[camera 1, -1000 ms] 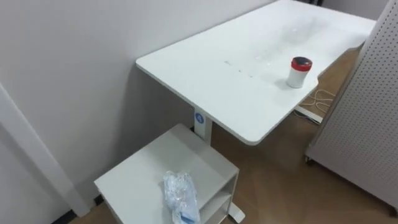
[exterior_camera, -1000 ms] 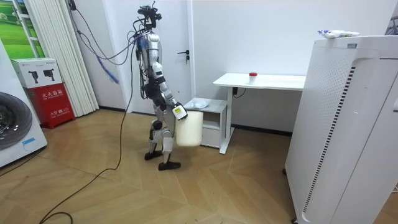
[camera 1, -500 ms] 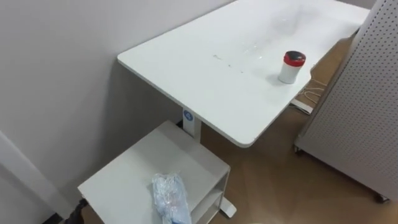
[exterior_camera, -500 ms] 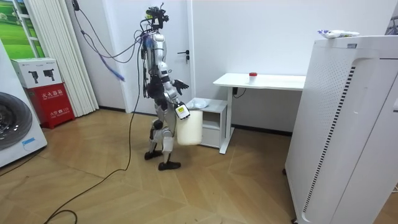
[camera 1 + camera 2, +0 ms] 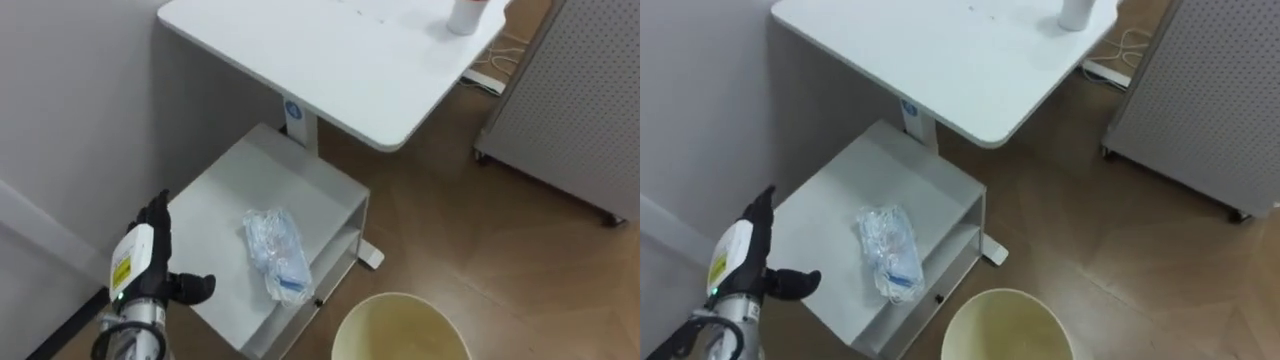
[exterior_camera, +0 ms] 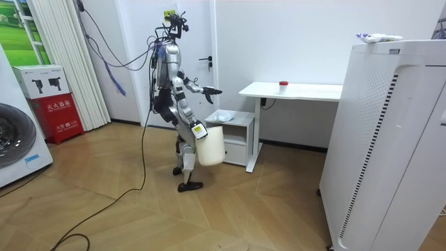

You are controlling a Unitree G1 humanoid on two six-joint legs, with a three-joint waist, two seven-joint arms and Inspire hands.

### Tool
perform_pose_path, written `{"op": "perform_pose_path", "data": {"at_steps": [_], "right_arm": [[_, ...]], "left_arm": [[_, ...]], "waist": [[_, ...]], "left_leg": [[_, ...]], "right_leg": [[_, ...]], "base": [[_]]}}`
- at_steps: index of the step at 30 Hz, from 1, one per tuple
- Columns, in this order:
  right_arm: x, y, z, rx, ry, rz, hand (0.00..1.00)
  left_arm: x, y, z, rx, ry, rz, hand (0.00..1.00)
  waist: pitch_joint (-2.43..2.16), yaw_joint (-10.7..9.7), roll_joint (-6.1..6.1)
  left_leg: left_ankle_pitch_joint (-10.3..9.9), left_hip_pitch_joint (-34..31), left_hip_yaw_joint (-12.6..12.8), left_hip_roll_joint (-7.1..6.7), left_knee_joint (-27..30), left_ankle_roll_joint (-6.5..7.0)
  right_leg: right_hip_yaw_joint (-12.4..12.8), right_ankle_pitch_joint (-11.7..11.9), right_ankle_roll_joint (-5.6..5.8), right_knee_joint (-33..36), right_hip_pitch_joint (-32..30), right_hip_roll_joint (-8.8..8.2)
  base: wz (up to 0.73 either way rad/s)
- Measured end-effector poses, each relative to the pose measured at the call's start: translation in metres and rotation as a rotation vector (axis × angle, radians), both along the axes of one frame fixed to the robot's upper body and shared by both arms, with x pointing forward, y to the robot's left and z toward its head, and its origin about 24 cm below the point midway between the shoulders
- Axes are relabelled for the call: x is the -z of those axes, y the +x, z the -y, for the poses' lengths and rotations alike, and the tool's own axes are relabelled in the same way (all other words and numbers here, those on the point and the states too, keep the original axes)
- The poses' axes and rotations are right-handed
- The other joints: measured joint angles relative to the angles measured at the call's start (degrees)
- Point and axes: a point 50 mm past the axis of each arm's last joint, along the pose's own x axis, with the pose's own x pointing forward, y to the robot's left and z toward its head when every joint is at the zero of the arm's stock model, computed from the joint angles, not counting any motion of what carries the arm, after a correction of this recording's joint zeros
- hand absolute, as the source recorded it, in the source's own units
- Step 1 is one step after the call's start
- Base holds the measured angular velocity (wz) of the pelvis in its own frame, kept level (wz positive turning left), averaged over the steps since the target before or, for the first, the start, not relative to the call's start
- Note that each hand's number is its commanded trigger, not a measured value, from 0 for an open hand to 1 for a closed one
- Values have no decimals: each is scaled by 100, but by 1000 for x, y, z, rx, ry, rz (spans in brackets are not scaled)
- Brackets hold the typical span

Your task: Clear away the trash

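Note:
A crumpled clear plastic bag (image 5: 275, 253) lies on top of the low white cabinet (image 5: 235, 190), near its front edge. My left hand (image 5: 150, 250) is raised at the cabinet's left side, open with straight fingers, a short way left of the bag and not touching it. In the room view this left hand (image 6: 211, 90) reaches out over the cabinet (image 6: 233, 136) that I stand next to. My right hand (image 6: 198, 130) hangs at my side, shut on the rim of a cream waste bin (image 6: 211, 145). The bin's open mouth (image 5: 400, 328) shows just right of the cabinet.
A white desk (image 5: 340, 60) stands just beyond the cabinet, with a red-capped white can (image 5: 465, 15) on it. A white perforated panel (image 5: 580, 100) stands on the wood floor at the right. The wall runs along the left. A tall white unit (image 6: 390, 139) stands at the room view's right.
The head camera has tipped down, so the cabinet and bin now sit lower centre. My left hand has risen into view beside the cabinet. I stand in about the same place by the cabinet.

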Motion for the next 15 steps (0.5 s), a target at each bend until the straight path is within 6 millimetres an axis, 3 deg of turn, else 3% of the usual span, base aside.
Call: {"op": "perform_pose_path", "data": {"at_steps": [5,8,9,15], "right_arm": [[-5,5,6,17,1,36,100],[-7,8,2,7,15,61,100],[-7,9,1,2,16,69,100],[-12,17,-4,-24,25,112,100]], "left_arm": [[-9,5,-7,-37,28,48,0],[-11,5,-9,-41,49,60,0],[-11,6,-8,-32,56,60,0],[-13,12,-1,16,88,53,0]], "waist": [[9,-195,-5],[32,-291,0],[60,-325,-6],[71,-440,-20]], "left_leg": [[-15,-327,70,76,268,-33],[-53,-492,49,189,459,-83],[-59,-513,49,222,482,-93],[-71,-739,34,241,540,-109]], "right_leg": [[-18,-104,-102,400,-449,-29],[-145,-133,-155,485,-565,22],[-183,-141,-170,493,-575,26],[-153,-170,-227,596,-822,59]], "base": [[-8],[-5],[0],[-3]]}}
